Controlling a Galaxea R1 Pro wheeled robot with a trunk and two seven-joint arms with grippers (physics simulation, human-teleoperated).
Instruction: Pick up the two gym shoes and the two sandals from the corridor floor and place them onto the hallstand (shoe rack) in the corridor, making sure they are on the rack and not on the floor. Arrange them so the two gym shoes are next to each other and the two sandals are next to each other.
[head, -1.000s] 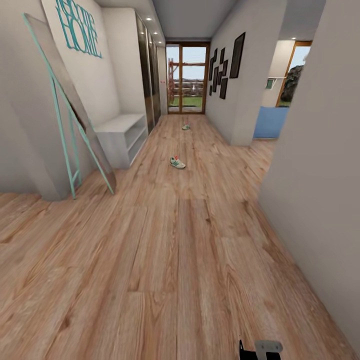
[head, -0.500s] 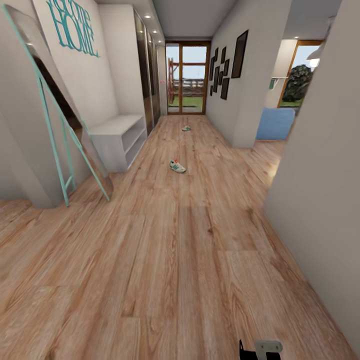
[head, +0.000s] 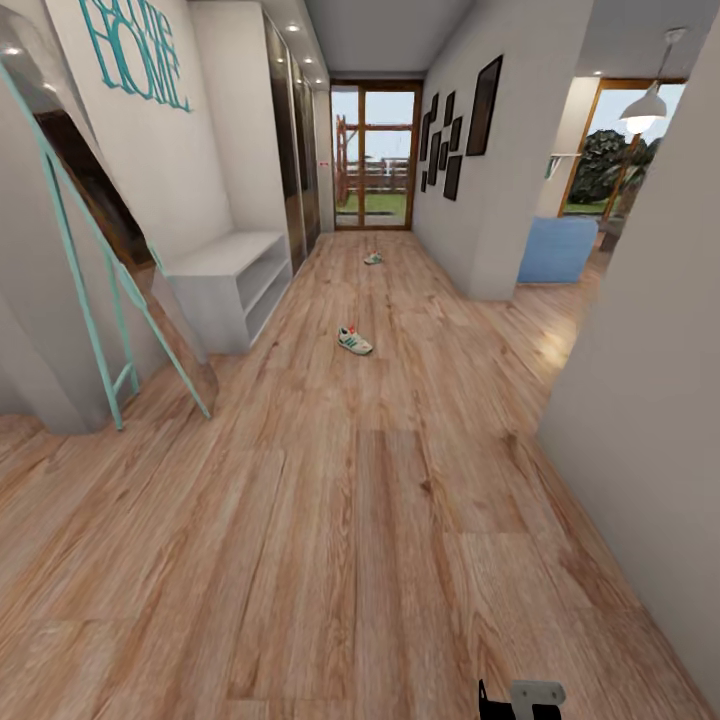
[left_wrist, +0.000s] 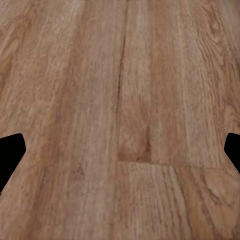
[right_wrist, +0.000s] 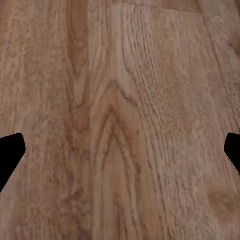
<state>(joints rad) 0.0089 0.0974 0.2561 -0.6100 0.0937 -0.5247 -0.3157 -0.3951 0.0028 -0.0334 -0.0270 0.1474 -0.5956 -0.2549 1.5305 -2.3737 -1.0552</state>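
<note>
Fingers of the left gripper (left_wrist: 120, 150) stand wide apart: two black fingertips (left_wrist: 10, 152) show at opposite edges of the left wrist view, with nothing between them but bare corridor floor (left_wrist: 120, 100). Fingers of the right gripper (right_wrist: 120, 150) are likewise spread, dark tips (right_wrist: 10, 152) at either edge of the right wrist view, over wood plank with a strong arched grain — nothing held.

Head view, left to right. A tall mirror in a mint-green frame (head: 95, 300) leans against the left wall. Above and beyond it, teal wall letters (head: 135, 50) are fixed to the white wall. Just past the mirror stands a low pale grey-white bench unit with open tiers (head: 225, 285), set against the same wall; nothing can be made out on its top. Behind it runs a dark glass-fronted wardrobe (head: 295, 150).

On the floor, near the middle of the corridor and well apart from the bench unit, lies one gym shoe (head: 354, 341), white with green stripes. The second gym shoe (head: 373, 258) lies farther down the corridor — near the glazed door (head: 375, 155) at the far end. Both are on the floor, well apart from each other.

Dark picture frames (head: 455, 120) hang on the right wall. An opening beyond shows a blue piece of furniture (head: 555, 250) and a white pendant lamp (head: 645, 105). A grey bracket (head: 535, 695) sits at the bottom edge.
</note>
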